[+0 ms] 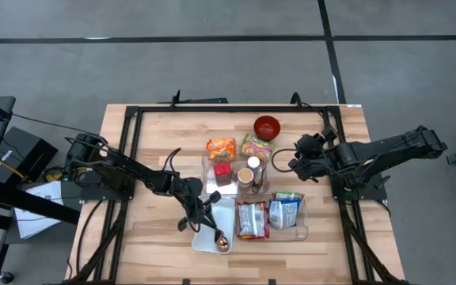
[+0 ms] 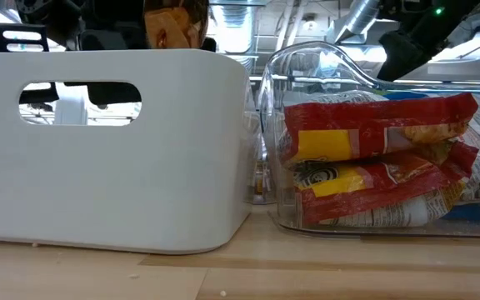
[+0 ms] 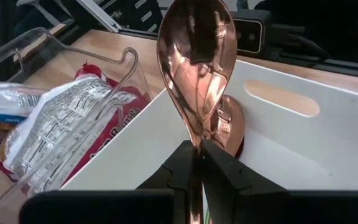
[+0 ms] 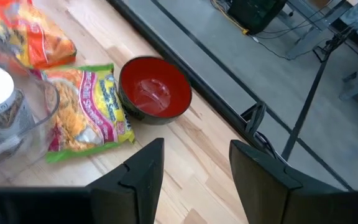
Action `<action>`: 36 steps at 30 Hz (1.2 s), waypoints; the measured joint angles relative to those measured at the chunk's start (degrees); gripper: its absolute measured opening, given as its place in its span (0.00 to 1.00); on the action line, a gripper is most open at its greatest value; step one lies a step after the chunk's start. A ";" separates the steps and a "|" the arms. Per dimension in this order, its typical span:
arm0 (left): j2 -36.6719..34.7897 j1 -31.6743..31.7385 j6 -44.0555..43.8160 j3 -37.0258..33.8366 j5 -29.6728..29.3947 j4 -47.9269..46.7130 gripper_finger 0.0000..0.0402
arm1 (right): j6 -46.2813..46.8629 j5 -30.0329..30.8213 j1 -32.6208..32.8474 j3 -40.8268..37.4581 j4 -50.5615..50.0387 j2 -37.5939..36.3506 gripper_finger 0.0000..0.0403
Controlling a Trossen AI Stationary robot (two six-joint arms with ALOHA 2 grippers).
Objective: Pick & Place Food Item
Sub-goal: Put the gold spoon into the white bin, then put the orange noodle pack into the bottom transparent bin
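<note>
Copper-coloured shiny metal spoon (image 3: 196, 74) is standing clamped in our left gripper (image 3: 196, 163), bowl uppermost, directly over the white plastic bin (image 3: 303, 143); our right gripper (image 4: 194, 163) is waiting with fingers apart.

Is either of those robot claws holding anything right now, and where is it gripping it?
Yes. The left gripper pinches a copper spoon by its handle, bowl outward, over the white bin. The right gripper is open and empty.

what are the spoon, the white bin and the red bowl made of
Shiny copper-coloured spoon: looks like polished metal, since its bowl mirrors the surroundings; plated plastic cannot be ruled out. White rectangular bin with a cut-out handle: probably moulded plastic, matte and opaque with rounded edges. Glossy red round bowl with a dark outside: likely lacquered plastic or melamine, given its soft highlights.
</note>
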 joint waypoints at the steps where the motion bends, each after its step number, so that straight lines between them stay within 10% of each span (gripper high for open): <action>1: 0.00 0.00 -0.58 0.00 0.00 0.00 0.06 | -0.11 -0.03 -0.01 0.00 -0.06 0.42 0.44; 23: -1.57 0.00 -0.72 0.00 -3.75 1.96 0.28 | -1.63 1.47 -0.02 -0.02 -0.21 1.44 0.44; 29: -9.04 -0.02 -0.65 0.02 -13.89 1.81 0.26 | -1.48 1.46 -0.02 -0.02 -1.37 1.46 0.44; 36: -20.81 0.98 -0.66 0.02 -41.50 5.57 0.26 | -1.46 1.45 -0.01 -0.02 -1.94 1.46 0.44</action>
